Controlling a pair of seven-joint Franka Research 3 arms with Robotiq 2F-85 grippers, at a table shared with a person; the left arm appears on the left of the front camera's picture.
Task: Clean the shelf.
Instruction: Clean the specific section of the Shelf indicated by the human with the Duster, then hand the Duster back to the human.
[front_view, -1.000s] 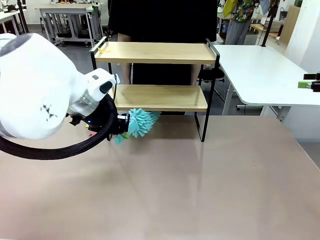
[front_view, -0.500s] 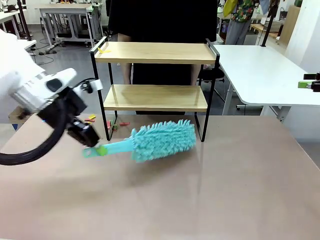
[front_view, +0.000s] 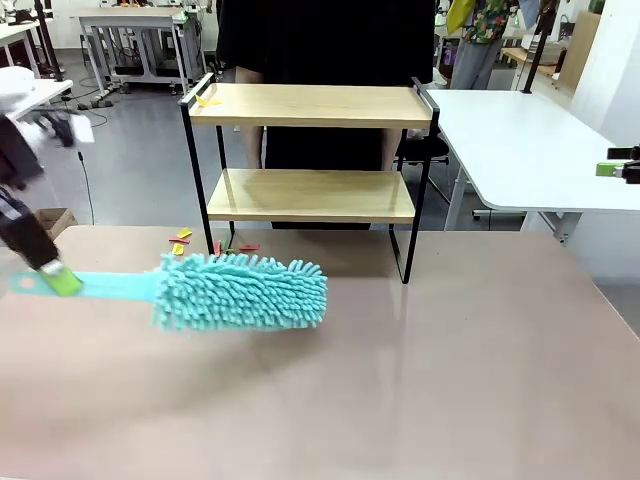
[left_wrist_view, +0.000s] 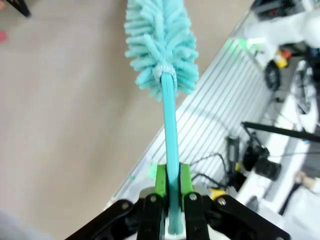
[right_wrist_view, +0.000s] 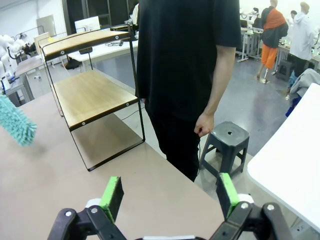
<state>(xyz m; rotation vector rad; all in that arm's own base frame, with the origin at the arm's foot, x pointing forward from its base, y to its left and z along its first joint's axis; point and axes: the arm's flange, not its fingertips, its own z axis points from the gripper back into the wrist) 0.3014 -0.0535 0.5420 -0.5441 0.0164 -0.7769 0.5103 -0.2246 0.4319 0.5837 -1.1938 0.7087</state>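
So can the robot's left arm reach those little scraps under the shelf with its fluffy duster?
Probably yes. The left gripper grips the teal duster, and open table lies between its head and the scraps beside the shelf leg.

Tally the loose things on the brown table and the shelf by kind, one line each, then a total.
Duster, held over the table by the left gripper: 1
Yellow scrap on the shelf's top board: 1
Red and yellow scraps on the table by the shelf's left leg: several, too small to count
Total: 2 plus scraps
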